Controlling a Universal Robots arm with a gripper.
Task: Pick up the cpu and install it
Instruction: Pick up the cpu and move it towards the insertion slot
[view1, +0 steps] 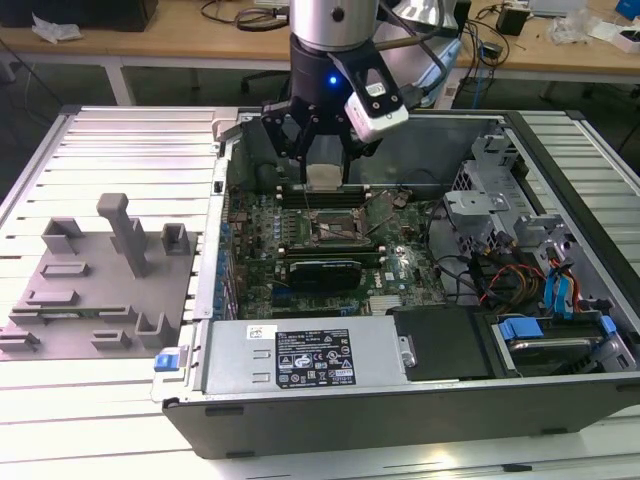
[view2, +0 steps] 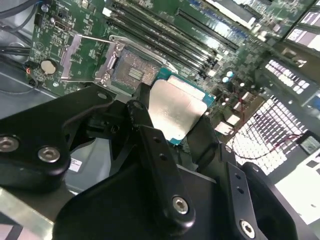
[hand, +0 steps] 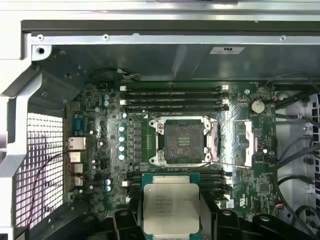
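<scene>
Gripper (view1: 325, 162) clenched on the cpu (hand: 171, 210) by two opposite edges. Chip held flat, silvery top facing the wrist, above the motherboard (hand: 100, 145) and just beside the socket (hand: 184, 141). Socket frame swung open, cavity bare, probably to receive the chip.

In the first wrist view the cpu (hand: 171, 207) runs off the picture's edge, and the claw (hand: 171, 225) covers both its flanks. In the exterior view the claw hides the cpu's side edges. Socket (hand: 182, 141) contacts: too small to tell.
</scene>
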